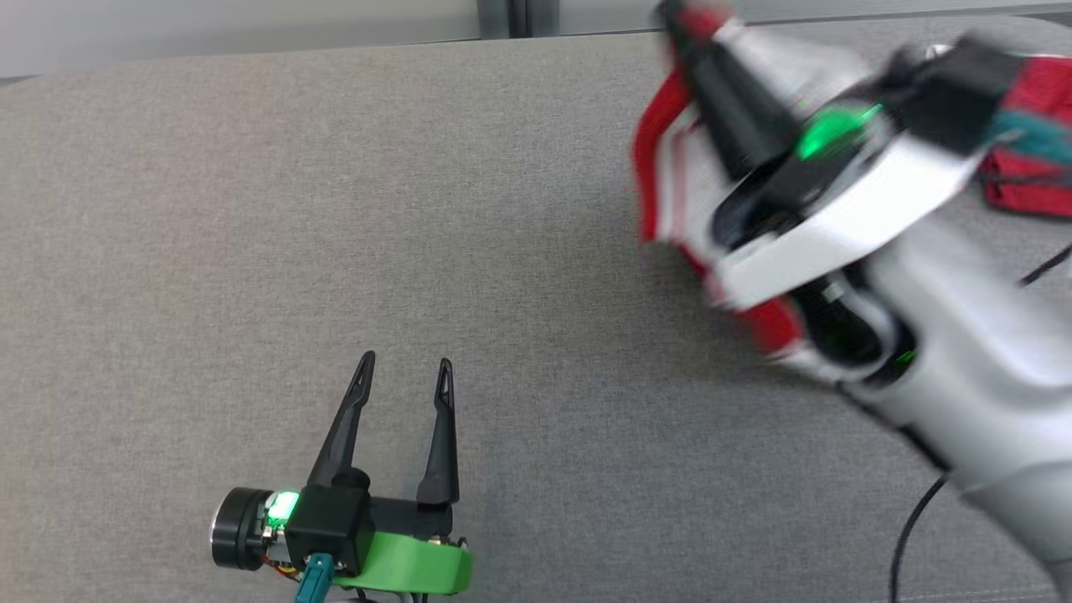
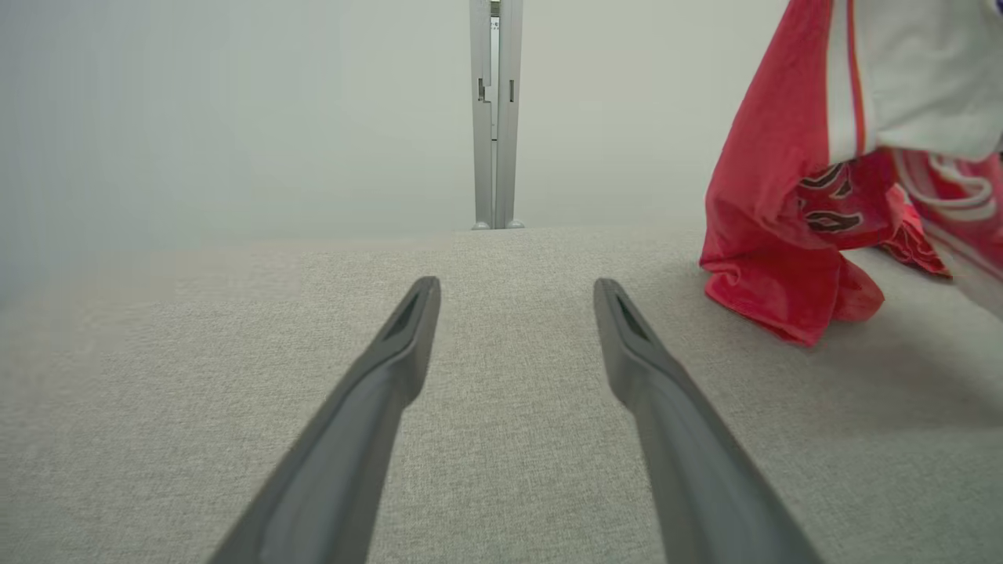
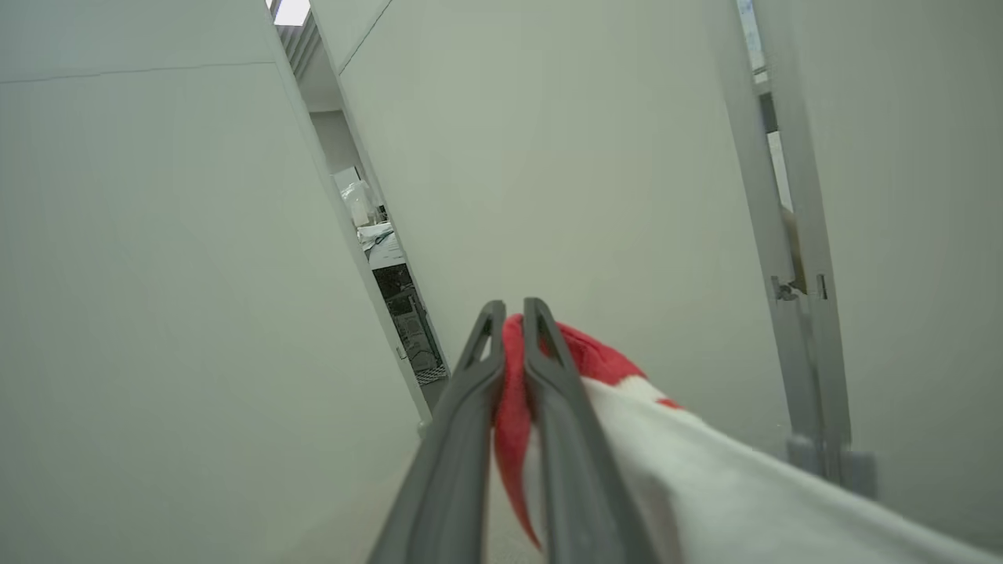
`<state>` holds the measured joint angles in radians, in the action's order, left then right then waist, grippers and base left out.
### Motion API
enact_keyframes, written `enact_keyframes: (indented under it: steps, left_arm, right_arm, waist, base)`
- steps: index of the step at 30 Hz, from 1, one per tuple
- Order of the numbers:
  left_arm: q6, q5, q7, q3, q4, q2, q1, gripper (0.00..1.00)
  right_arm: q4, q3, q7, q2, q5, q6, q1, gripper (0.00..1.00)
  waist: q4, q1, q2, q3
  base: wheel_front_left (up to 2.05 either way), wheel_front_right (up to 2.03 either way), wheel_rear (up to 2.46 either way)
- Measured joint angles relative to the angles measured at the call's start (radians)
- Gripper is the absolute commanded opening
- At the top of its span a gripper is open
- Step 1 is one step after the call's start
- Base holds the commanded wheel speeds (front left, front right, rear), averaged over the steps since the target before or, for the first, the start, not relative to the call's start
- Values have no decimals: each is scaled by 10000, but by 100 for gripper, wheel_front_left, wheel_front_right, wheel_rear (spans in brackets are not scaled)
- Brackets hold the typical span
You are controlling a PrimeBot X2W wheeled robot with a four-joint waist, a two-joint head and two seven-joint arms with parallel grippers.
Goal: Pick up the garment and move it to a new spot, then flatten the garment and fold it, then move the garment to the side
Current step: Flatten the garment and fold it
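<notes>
The garment [image 1: 670, 193] is red and white and hangs lifted over the grey surface at the upper right of the head view. My right gripper [image 3: 509, 313] is shut on a red fold of the garment [image 3: 513, 407], with white cloth trailing to the right. In the left wrist view the garment [image 2: 783, 235] droops at the right, its lower red folds touching the surface. My left gripper [image 1: 406, 373] rests low at the lower left, open and empty, well left of the garment. Its fingers [image 2: 407, 329] point along bare fabric.
The grey fabric surface [image 1: 335, 209] spreads across the head view with wide room to the left and centre. A pale wall with a metal post [image 2: 494, 117] stands behind it. A black cable [image 1: 909, 536] runs along my right arm. Another red cloth [image 1: 1030, 176] lies at the far right.
</notes>
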<state>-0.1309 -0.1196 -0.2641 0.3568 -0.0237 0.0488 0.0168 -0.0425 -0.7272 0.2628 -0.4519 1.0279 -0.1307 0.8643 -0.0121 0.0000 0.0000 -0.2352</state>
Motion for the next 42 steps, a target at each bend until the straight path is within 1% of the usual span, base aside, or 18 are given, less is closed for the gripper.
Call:
enact_keyframes:
  steps: [6, 7, 8, 9, 13, 16, 19, 22, 24, 25, 27, 29, 31, 33, 36, 39, 42]
  left_arm:
    - [33, 6, 0, -127, 12, 0, 54, 100]
    - [33, 6, 0, -142, 12, 0, 54, 100]
    - [33, 6, 0, -140, 13, 0, 56, 100]
    - [33, 8, 0, -148, 21, 0, 56, 100]
    - [29, 54, 0, -146, 33, 0, 69, 100]
    - [-4, 67, 0, -192, 31, 0, 74, 100]
    - [-12, 165, 0, -240, -52, 0, 74, 100]
    - [-8, 276, 0, -242, -234, 2, 83, 100]
    - [174, 583, 0, -71, -316, 2, 166, 100]
    - [276, 742, 0, 46, -307, 12, 231, 100]
    - [558, 1141, 0, 462, -217, 86, 421, 100]
    - [826, 1542, 0, 1007, 59, 272, 658, 100]
    - [1055, 2111, 0, 1649, 575, 556, 1023, 100]
    - [1216, 2629, 2, 2299, 1386, 769, 1489, 100]
    - [1461, 3108, 0, 3076, 2437, 911, 2250, 100]
    - [1837, 3122, 0, 3743, 3181, 719, 3057, 100]
    - [1967, 3210, -2, 4232, 4065, 581, 3710, 100]
  right_arm:
    - [-803, -1975, -2, 1308, 290, 0, -688, 0]
    - [-961, -2205, -2, 1542, 389, 2, -796, 5]
    - [-1104, -2445, -2, 1682, 462, 2, -844, 82]
    - [-1281, -2732, -2, 1883, 508, 0, -883, 100]
    - [-1438, -2940, -2, 2243, 692, 0, -908, 100]
    - [-1275, -2615, -2, 2155, 627, 0, -825, 100]
    - [-1012, -1981, 0, 1664, -73, 0, -784, 100]
    - [-865, -989, -2, 1035, -1235, 0, -949, 100]
    - [-813, -73, 0, 708, -1992, 0, -1463, 100]
    - [-792, 311, -2, 642, -2165, 0, -1722, 100]
    - [-752, 1290, 0, 512, -2698, 0, -2362, 100]
    - [-731, 2105, -2, 462, -2970, 0, -2979, 100]
    - [-683, 2792, 0, 437, -3258, 0, -3554, 100]
    - [-579, 3361, 0, 531, -3419, 0, -4121, 100]
    - [-431, 3856, -2, 713, -3557, 0, -4687, 100]
    - [-328, 4238, 0, 926, -3630, 0, -4991, 100]
    - [-240, 4395, 0, 1139, -3678, 0, -5130, 100]
  waist:
    - [-205, 0, 0, -48]
    - [-230, 0, 0, -51]
    - [-243, 0, 0, -49]
    - [-255, 0, 0, -36]
    - [-254, 0, 0, 22]
    - [-192, 0, 0, 78]
    - [-115, 0, 0, 171]
    - [-11, 0, 0, 271]
    - [82, 0, 0, 333]
    - [122, 0, 0, 354]
    - [230, 0, 0, 398]
    - [333, 0, 0, 420]
    - [443, 0, 0, 417]
    - [581, 0, 0, 387]
    - [808, 0, 0, 308]
    - [1062, 0, 0, 191]
    - [1332, 0, 0, 68]
  base:
    - [0, 0, 0]
    - [0, 0, 0]
    - [0, 0, 0]
    - [0, 0, 0]
    - [0, 0, 0]
    - [0, 0, 0]
    - [0, 0, 0]
    - [0, 0, 0]
    - [0, 0, 0]
    - [0, 0, 0]
    - [0, 0, 0]
    - [0, 0, 0]
    - [0, 0, 0]
    - [0, 0, 0]
    - [0, 0, 0]
    - [0, 0, 0]
    - [0, 0, 0]
